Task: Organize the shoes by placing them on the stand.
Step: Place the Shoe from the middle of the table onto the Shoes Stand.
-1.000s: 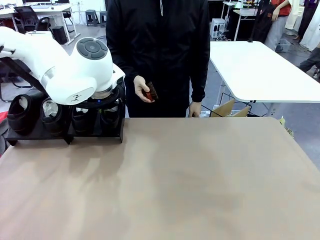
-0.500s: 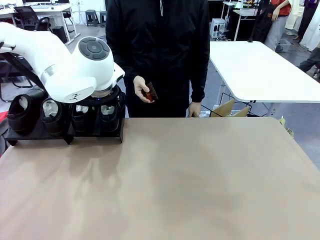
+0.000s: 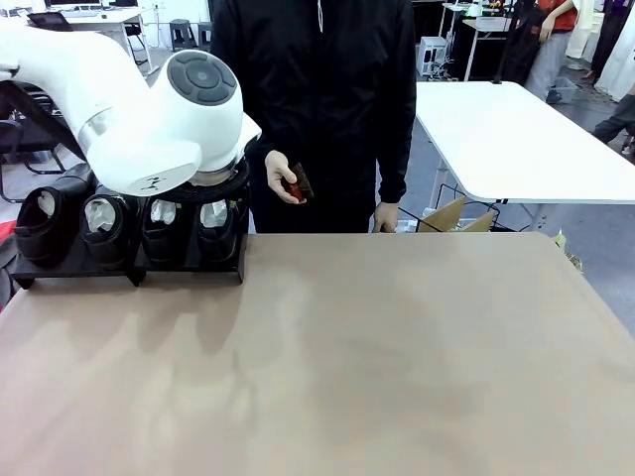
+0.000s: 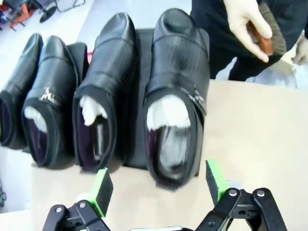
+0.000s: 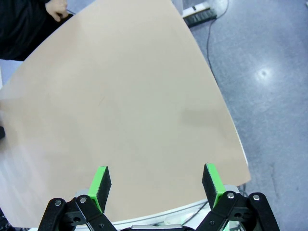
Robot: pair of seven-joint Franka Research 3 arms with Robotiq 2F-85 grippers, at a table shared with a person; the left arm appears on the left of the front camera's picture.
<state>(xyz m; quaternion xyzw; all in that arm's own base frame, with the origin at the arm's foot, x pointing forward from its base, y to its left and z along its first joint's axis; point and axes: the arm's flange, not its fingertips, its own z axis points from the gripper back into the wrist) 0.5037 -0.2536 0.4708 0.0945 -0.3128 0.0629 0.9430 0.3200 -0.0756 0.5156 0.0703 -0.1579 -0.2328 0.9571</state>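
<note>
Risen since a second ago, the left arm point(image 3: 149, 109) sits higher at upper left, uncovering four shoes point(image 3: 216, 226) in a row on the stand point(image 3: 189, 266). Left gripper point(image 4: 159, 185) hangs wide, empty, above them. Right gripper point(image 5: 156, 185) gapes over the table point(image 5: 120, 125).

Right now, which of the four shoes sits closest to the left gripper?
The rightmost shoe on the stand, nearest the person. In the left wrist view it lies just ahead of the open left gripper; the other three sit off to the side.
</note>
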